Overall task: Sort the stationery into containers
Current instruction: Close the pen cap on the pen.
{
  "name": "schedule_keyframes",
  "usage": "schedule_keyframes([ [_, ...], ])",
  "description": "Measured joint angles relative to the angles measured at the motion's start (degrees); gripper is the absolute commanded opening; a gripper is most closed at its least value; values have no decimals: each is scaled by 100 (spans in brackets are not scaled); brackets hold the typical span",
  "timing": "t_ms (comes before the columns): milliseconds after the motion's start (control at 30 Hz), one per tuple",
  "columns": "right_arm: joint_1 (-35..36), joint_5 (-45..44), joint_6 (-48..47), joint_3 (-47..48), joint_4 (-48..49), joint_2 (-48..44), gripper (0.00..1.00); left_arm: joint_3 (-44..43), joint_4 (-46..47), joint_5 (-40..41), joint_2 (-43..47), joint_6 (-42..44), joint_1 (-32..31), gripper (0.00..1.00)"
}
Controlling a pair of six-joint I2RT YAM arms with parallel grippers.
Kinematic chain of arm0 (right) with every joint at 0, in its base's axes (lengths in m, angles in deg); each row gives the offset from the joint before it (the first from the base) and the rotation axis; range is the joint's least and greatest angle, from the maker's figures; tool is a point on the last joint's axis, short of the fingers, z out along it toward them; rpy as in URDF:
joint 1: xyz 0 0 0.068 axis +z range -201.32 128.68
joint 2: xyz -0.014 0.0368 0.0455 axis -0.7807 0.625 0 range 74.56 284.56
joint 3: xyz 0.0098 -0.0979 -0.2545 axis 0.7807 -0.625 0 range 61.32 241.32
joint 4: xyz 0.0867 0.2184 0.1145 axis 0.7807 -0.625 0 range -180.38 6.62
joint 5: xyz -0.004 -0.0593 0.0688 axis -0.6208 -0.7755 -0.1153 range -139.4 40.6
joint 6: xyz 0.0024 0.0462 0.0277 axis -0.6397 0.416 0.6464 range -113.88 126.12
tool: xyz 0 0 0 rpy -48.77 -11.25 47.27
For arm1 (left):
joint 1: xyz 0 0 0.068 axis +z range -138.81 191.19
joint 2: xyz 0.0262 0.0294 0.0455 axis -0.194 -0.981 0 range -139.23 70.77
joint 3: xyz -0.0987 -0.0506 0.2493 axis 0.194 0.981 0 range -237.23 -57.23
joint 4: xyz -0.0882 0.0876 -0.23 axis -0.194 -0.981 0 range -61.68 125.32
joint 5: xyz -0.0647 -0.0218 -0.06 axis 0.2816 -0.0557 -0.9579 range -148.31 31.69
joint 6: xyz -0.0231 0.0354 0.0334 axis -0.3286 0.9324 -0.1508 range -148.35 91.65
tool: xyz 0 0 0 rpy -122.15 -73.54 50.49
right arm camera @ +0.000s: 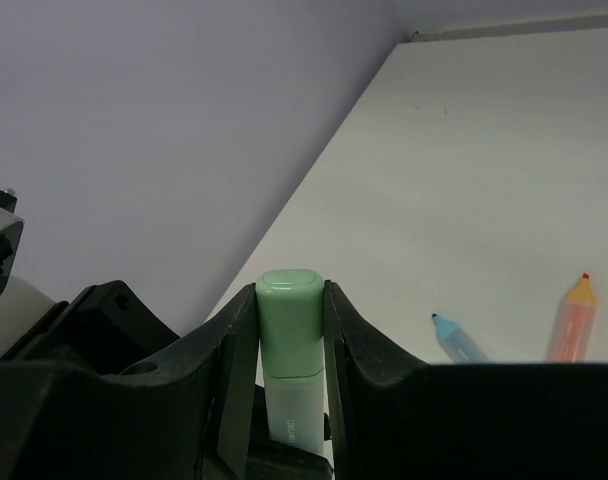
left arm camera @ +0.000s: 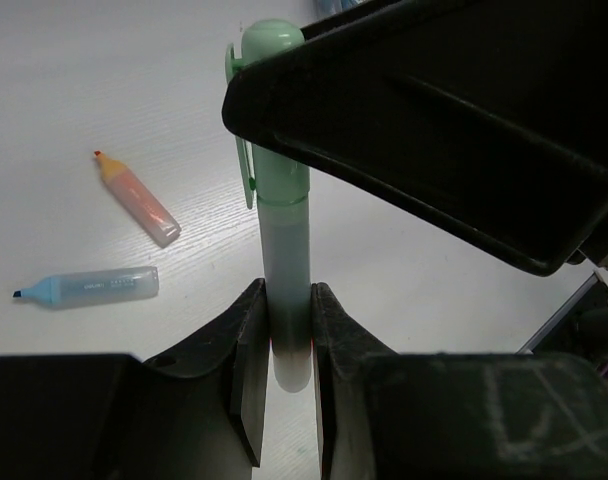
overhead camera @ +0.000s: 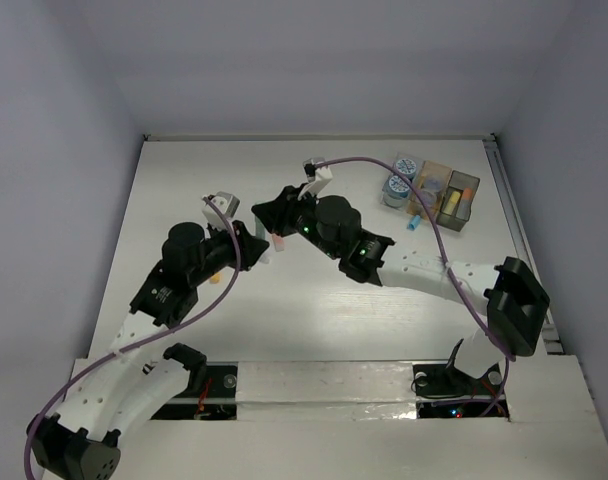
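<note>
Green marker [left arm camera: 284,230] was held over mid-table, its barrel end clamped by the left gripper [left arm camera: 287,310], its cap pinched by the right gripper [right arm camera: 291,320]. An orange marker [left arm camera: 137,198] and a blue marker [left arm camera: 89,287] lay apart on the table [left arm camera: 74,70] nearby. The amber box [overhead camera: 436,172] and grey box [overhead camera: 469,187] stood far right.

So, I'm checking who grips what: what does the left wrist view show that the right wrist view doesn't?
Only left wrist: the left hand clamped on the pale barrel of the green marker, and its clip. Only right wrist: the right hand pinching the cap from both sides, and the wall. Both: the green marker, with the blue marker and orange marker lying on the table.
</note>
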Motion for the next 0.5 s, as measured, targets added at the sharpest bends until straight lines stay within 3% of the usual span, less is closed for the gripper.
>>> schedule_keyframes([
  [500, 179, -35, 407, -437, 546, 20, 0, 24, -472, 79, 286, -7, 7, 0],
])
